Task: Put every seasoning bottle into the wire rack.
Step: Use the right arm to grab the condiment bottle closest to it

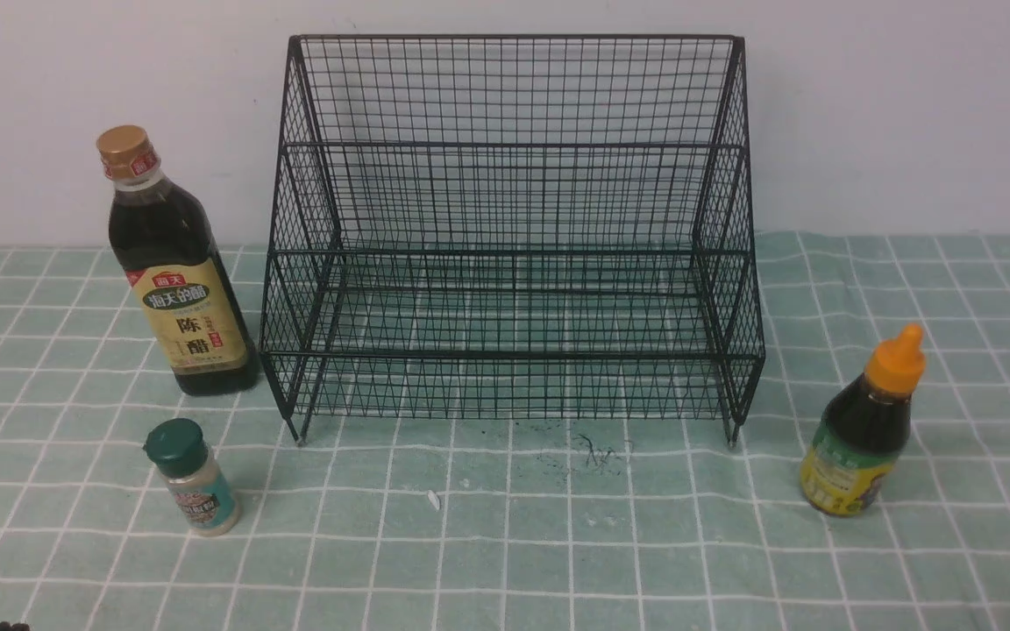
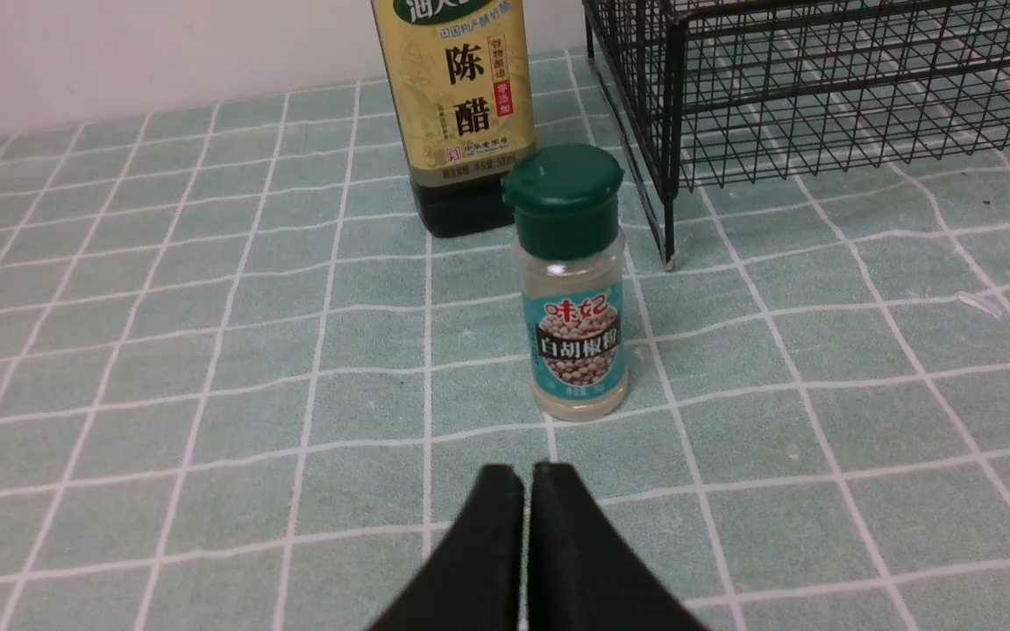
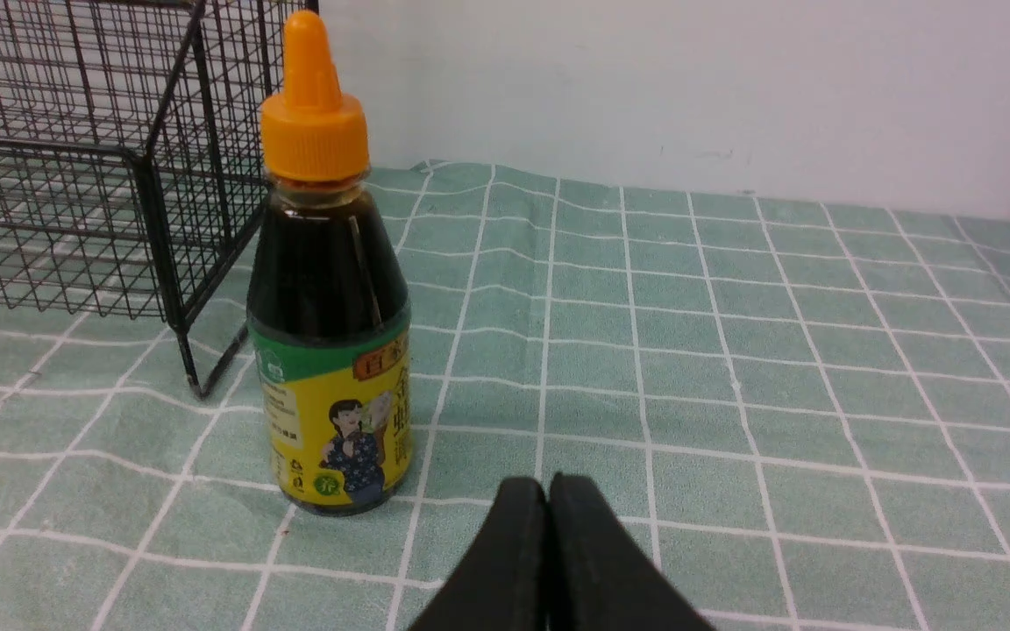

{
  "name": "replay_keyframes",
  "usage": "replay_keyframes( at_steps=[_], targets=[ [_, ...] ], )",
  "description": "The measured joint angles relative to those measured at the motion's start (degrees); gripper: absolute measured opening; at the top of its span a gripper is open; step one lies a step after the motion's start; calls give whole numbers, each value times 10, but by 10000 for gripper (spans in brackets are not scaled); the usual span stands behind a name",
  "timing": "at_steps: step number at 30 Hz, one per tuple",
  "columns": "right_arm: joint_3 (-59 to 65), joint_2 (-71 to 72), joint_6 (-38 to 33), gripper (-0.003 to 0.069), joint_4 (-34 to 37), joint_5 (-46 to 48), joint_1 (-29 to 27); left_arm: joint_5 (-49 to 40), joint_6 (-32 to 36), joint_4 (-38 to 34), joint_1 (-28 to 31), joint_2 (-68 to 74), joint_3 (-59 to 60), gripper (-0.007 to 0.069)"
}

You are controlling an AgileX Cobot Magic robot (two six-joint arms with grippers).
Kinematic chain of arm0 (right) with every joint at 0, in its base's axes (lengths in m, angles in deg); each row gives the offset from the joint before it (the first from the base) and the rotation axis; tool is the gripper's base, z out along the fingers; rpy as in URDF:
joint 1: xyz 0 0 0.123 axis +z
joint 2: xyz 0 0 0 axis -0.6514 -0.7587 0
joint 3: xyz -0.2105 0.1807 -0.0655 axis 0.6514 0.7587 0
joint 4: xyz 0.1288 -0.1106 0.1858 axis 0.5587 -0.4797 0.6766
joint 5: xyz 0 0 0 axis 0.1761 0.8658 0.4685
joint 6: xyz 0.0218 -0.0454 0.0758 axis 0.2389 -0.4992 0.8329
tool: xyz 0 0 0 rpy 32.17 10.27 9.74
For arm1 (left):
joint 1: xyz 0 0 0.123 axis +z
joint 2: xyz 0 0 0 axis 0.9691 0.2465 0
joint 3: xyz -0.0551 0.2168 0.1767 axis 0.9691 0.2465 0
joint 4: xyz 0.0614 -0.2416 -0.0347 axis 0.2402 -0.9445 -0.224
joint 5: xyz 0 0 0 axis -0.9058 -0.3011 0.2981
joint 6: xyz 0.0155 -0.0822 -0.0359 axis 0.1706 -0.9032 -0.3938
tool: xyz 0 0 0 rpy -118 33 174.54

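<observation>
The black wire rack (image 1: 514, 263) stands empty at the middle back of the table. Left of it stands the tall dark bottle (image 1: 174, 267) with a gold cap, and the small green-capped shaker (image 1: 192, 478) is in front of that. To the rack's right stands the dark bottle with an orange nozzle cap (image 1: 864, 425). My left gripper (image 2: 526, 473) is shut and empty, a short way in front of the shaker (image 2: 571, 285). My right gripper (image 3: 548, 485) is shut and empty, near the orange-capped bottle (image 3: 325, 289) and in front of it. Neither gripper shows in the front view.
A green checked cloth (image 1: 505, 543) covers the table up to a white wall. Dark scribble marks (image 1: 588, 451) and a small white scrap (image 1: 434, 500) lie on the cloth in front of the rack. The rack's corner foot (image 2: 668, 254) stands close to the shaker.
</observation>
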Motion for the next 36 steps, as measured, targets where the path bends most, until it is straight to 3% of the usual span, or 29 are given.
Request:
replay_keyframes(
  at_steps=[24,28,31,36],
  targets=[
    [0,0,-4,-14,-5,-8,0,0,0,0,0,0,0,-6],
    [3,0,62,-14,110,-103,0,0,0,0,0,0,0,-6],
    [3,0,137,-14,247,-185,0,0,0,0,0,0,0,-6],
    [3,0,156,-14,369,-259,0,0,0,0,0,0,0,-6]
  ],
)
